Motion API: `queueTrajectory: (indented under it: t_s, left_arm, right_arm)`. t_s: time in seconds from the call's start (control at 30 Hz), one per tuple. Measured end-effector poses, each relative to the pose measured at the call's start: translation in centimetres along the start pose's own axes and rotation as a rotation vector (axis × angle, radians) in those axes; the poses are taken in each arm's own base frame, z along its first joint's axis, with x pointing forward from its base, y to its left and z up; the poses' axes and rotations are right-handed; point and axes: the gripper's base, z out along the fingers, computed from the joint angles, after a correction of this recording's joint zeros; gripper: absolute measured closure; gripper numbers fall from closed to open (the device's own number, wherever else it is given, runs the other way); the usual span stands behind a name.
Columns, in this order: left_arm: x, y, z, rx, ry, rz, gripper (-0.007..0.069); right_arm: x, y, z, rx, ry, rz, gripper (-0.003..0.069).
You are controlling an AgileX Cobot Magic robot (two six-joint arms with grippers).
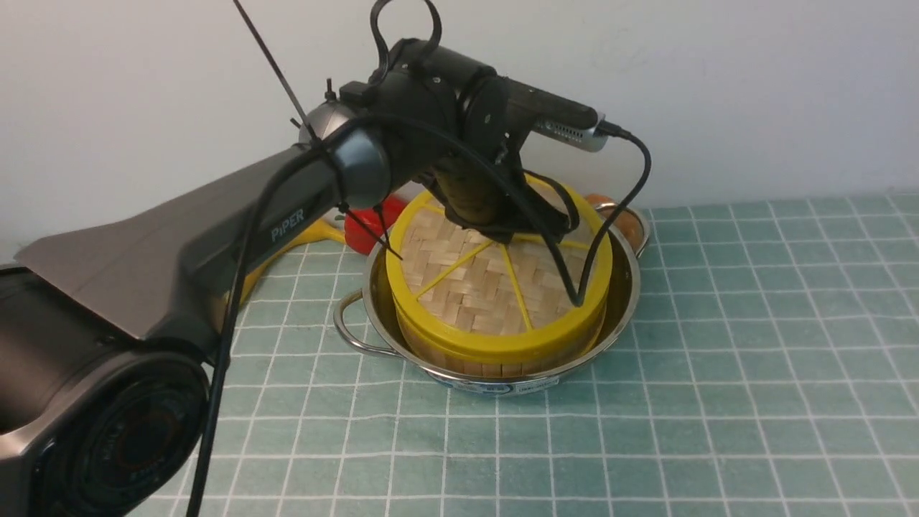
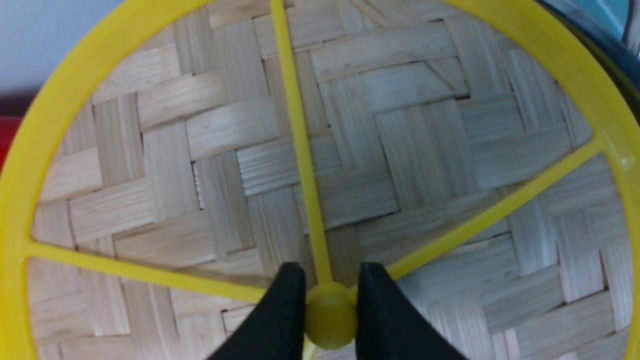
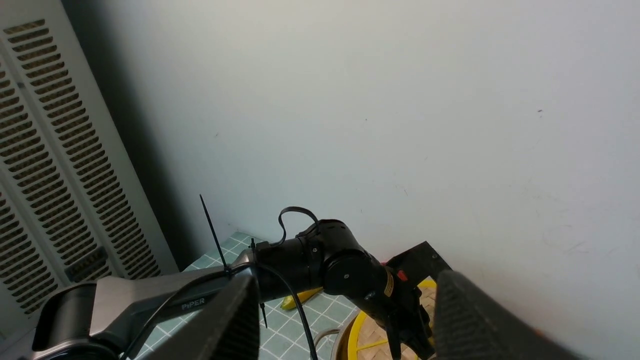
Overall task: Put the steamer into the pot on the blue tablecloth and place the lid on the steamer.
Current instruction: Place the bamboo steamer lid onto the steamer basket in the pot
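Note:
The shiny steel pot (image 1: pixel 626 291) stands on the blue tablecloth (image 1: pixel 718 359). The bamboo steamer (image 1: pixel 495 357) sits inside it; its contents are hidden. The lid (image 1: pixel 477 287), woven with yellow rim and spokes, lies on top of the steamer. My left gripper (image 1: pixel 495 228) reaches down onto the lid's centre. In the left wrist view the lid (image 2: pixel 400 150) fills the picture, and my left gripper (image 2: pixel 330 295) is shut on its yellow centre knob (image 2: pixel 330 322). My right gripper (image 3: pixel 347 292) is open and empty, held high and out of the front view, with the lid (image 3: pixel 361 334) far below it.
A red object (image 1: pixel 370 222) and a yellow object (image 1: pixel 316 233) lie behind the pot on the left, partly hidden by my left arm. An orange-brown thing (image 1: pixel 630 224) sits behind the pot's far handle. A white wall closes the back. A vented panel (image 3: pixel 50 175) stands to the side.

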Motion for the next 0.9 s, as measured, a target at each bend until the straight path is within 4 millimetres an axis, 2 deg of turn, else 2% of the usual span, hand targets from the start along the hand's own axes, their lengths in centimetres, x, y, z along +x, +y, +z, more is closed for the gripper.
queueTrajectory:
  t_s: [0.33, 0.9]
  left_arm:
    - [0.1, -0.1, 1.2, -0.006, 0.005, -0.003, 0.0508]
    - [0.1, 0.2, 1.4, -0.043, 0.001, -0.031, 0.0508]
  right_arm:
    - [0.0, 0.0, 0.0, 0.000, 0.000, 0.005, 0.0198]
    - [0.0, 0.0, 0.0, 0.000, 0.000, 0.019, 0.0198]
